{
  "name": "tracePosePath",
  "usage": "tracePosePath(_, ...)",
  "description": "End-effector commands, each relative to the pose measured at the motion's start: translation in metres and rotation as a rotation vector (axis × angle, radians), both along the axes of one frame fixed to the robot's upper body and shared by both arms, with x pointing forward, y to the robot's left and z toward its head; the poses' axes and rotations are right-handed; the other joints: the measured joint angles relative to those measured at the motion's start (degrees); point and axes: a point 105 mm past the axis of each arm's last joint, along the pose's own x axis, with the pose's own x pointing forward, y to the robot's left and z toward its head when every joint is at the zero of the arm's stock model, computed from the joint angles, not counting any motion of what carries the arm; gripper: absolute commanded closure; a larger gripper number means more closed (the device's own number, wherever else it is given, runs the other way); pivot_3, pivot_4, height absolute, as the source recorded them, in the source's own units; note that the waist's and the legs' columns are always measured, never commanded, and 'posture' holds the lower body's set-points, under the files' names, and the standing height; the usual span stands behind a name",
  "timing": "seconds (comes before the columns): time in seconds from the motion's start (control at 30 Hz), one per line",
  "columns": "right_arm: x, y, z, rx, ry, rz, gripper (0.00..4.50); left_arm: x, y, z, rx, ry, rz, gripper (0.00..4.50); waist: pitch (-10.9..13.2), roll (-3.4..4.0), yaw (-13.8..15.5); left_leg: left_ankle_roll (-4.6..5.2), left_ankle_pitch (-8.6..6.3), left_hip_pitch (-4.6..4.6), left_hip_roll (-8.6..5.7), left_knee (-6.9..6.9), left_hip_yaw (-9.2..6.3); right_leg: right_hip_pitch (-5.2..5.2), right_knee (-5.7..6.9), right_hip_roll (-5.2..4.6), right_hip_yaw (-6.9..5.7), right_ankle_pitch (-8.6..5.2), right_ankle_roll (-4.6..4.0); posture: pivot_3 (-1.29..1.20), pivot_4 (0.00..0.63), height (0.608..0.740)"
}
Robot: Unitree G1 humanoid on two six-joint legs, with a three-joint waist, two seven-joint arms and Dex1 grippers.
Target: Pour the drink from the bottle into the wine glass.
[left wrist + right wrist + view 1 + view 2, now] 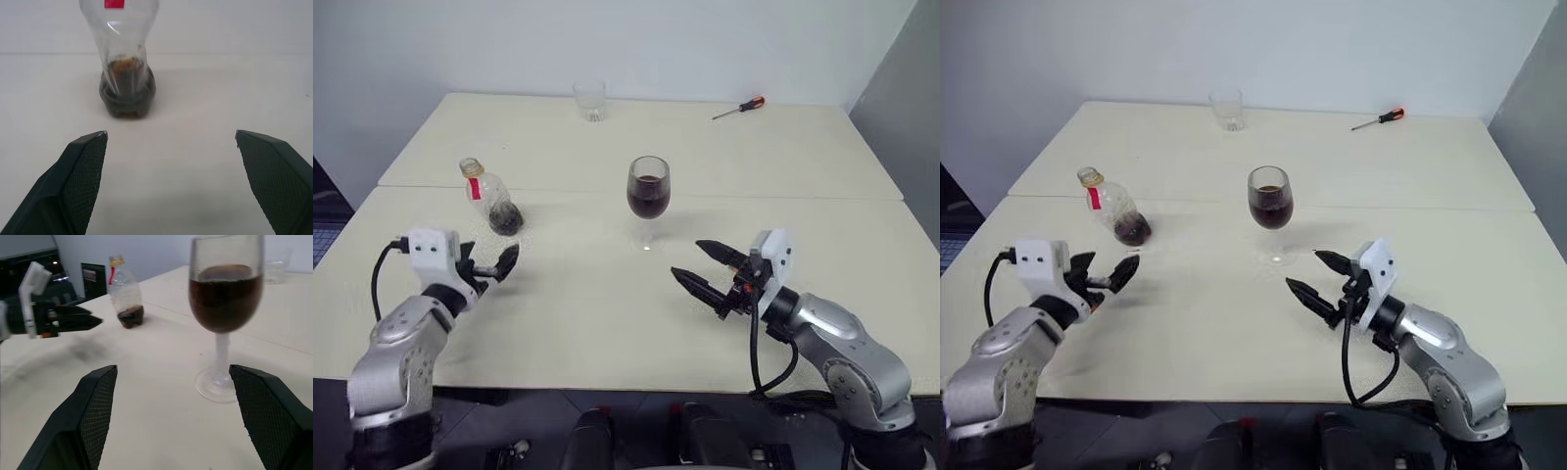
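Presently on the counter [607, 323], a pale top made of two slabs joined by a seam: one bottle [491, 201], clear plastic with a red label band at the neck, standing upright on the robot's left side, uncapped as far as can be told, with only a shallow remainder of dark drink [127, 95] in its rounded base. One wine glass [648, 196], stemmed, upright near the centre, its bowl roughly half full of the same dark liquid, well apart from the bottle. One short clear tumbler [590, 100] at the far edge, apparently empty. One screwdriver [740, 108] with a red handle, far right, unrelated to the task. Left gripper [492, 266]: just in front of the bottle and apart from it, fingers [83, 171] spread wide, holding nothing. Right gripper [707, 269]: near the foot of the wine glass, on its right and nearer side, fingers [98, 406] likewise wide and empty, touching nothing. Step in hand, by judgement: the pour looks essentially done, the bottle set down and let go, so the task is at or close to its end. Next move, if any: both arms draw clear without brushing the light, nearly empty bottle or the tall glass, either of which would tip easily. Should the remainder need pouring, the left fingers must close again round the bottle's body.
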Motion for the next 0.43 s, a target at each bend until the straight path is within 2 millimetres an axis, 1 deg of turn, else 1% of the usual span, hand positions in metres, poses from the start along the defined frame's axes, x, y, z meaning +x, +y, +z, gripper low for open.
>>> tracePosePath(0.03, 0.009, -0.027, 0.006, -0.003, -0.054, -0.237, 0.58, -0.018, -0.007, 0.016, 0.008, -0.065, 0.039, 0.05, -0.03, -0.02, 0.05, 0.00, 0.00, 0.00, -0.01, 0.00, 0.00, 0.01, 0.00, 0.00, 0.00, 0.00, 0.00, 0.00, 0.150, 0.740)
tracePosePath(0.13, 0.017, -0.044, 0.000, -0.031, -0.083, -0.397, 0.58, -0.023, -0.018, 0.010, -0.008, -0.055, 0.051, 0.05, -0.08, -0.03, 0.11, -0.01, 0.00, 0.01, -0.08, -0.01, 0.02, 0.00, -0.01, 0.02, 0.01, 0.00, 0.00, 0.00, 0.150, 0.740)
tracePosePath(0.2, 0.020, -0.051, -0.006, -0.065, -0.107, -0.473, 0.58, -0.020, -0.025, 0.007, -0.019, -0.054, 0.053, 0.05, -0.10, -0.04, 0.15, -0.01, 0.00, 0.03, -0.15, -0.01, 0.05, 0.00, -0.01, 0.04, 0.03, 0.00, 0.00, 0.00, 0.150, 0.740)
tracePosePath(0.27, 0.024, -0.061, -0.015, -0.055, -0.085, -0.567, 0.58, -0.015, -0.033, 0.004, -0.041, -0.058, 0.051, 0.05, -0.20, -0.04, 0.15, -0.01, 0.00, 0.04, -0.19, -0.02, 0.10, 0.01, -0.02, 0.07, 0.05, 0.00, 0.00, 0.00, 0.150, 0.740)
tracePosePath(0.43, 0.026, -0.072, -0.030, -0.007, -0.034, -0.711, 0.58, -0.010, -0.051, -0.004, -0.073, -0.044, 0.005, 0.05, -0.22, -0.04, 0.08, -0.01, 0.00, 0.06, -0.17, -0.05, 0.20, 0.00, -0.03, 0.09, 0.14, 0.00, -0.01, 0.00, 0.150, 0.740)
